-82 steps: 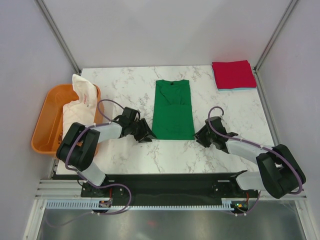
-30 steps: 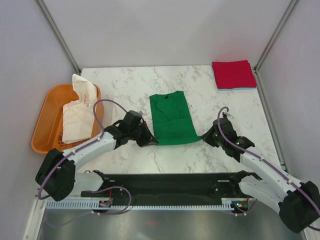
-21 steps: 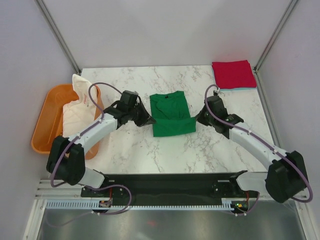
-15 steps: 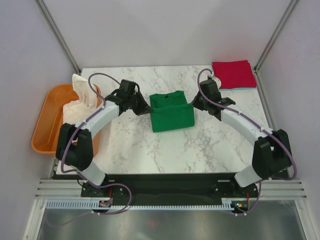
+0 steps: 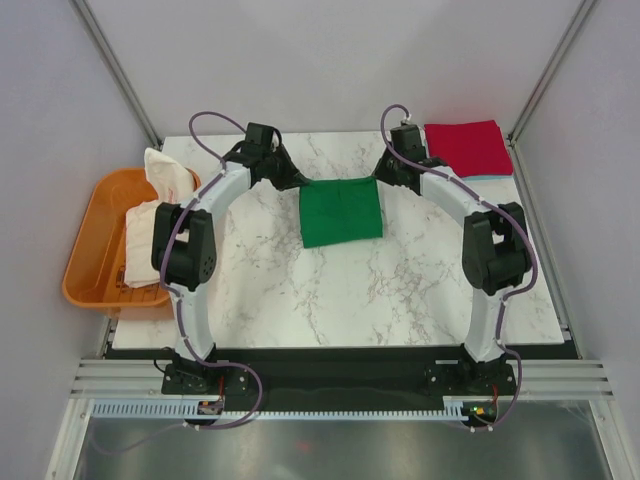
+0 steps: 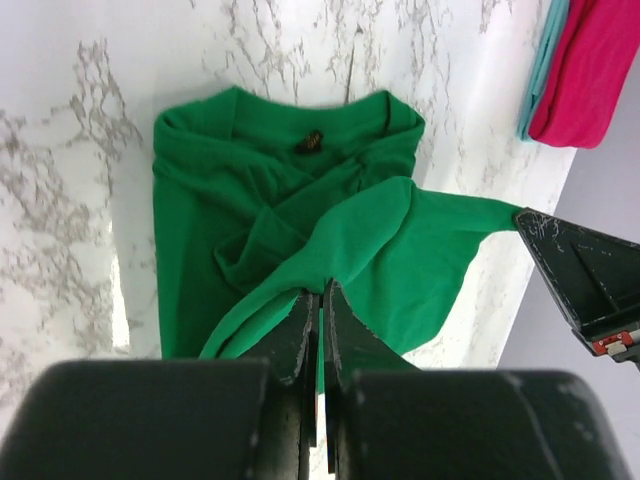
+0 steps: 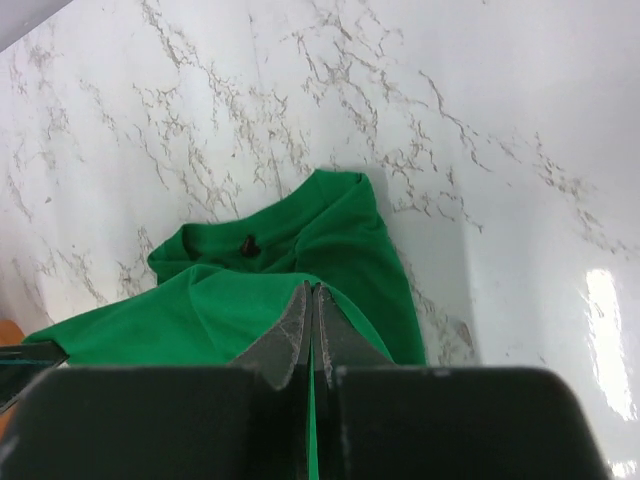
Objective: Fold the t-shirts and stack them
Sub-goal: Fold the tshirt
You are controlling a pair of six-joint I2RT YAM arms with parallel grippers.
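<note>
Left pincer (image 6: 319, 292) pinching one corner of the plain bright green cloth t-shirt (image 5: 340, 212), right pincer (image 7: 311, 290) pinching the opposite corner, shirt doubled over mid white marbled surface (image 5: 330, 290), folded red cloth t-shirt (image 5: 466, 148) at its far right corner

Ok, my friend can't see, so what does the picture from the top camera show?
Two robot arms reach across a white marble table, left gripper and right gripper each shut on a corner of a bright green cloth t-shirt, doubled over. A folded red cloth t-shirt lies far right; an orange plastic tub with a white cloth t-shirt sits left.
</note>
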